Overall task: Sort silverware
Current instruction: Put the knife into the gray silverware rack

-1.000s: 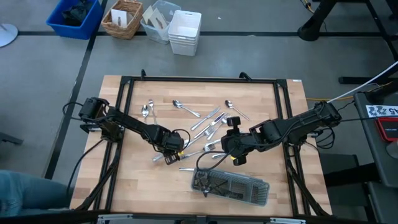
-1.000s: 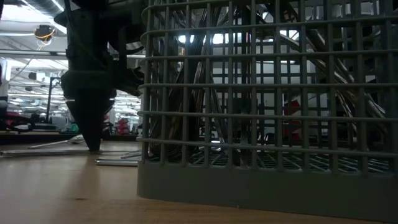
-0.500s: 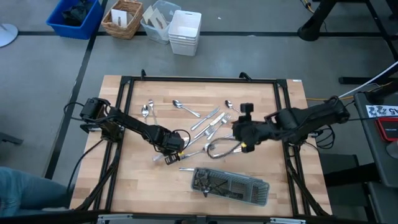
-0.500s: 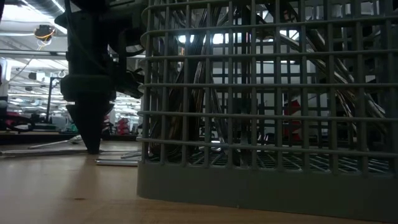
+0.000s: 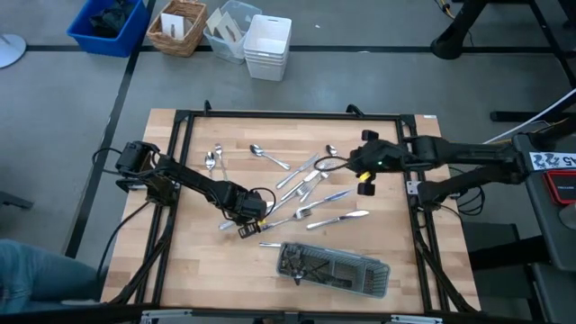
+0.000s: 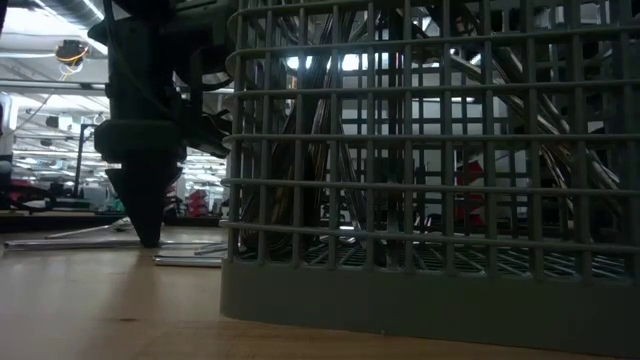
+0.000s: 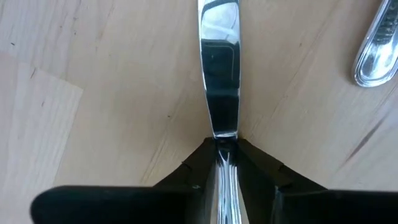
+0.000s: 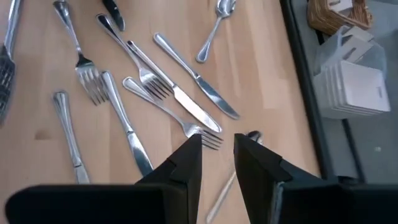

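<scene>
The grey mesh tray (image 5: 334, 269) sits nearest. Just beyond, the left gripper (image 7: 225, 163) pinches a knife (image 7: 219, 74) lying flat on the wooden table (image 5: 198, 261) (blade pointing away). Farther off, the right gripper (image 8: 217, 155) hovers empty, fingers parted, above scattered silverware (image 8: 149, 87).

A wooden table (image 5: 189, 270) has shiny forks, spoons and knives (image 5: 301, 180) lying loose across its middle, and 1 long grey mesh tray (image 5: 335, 268) sits on it near the front edge.
</scene>
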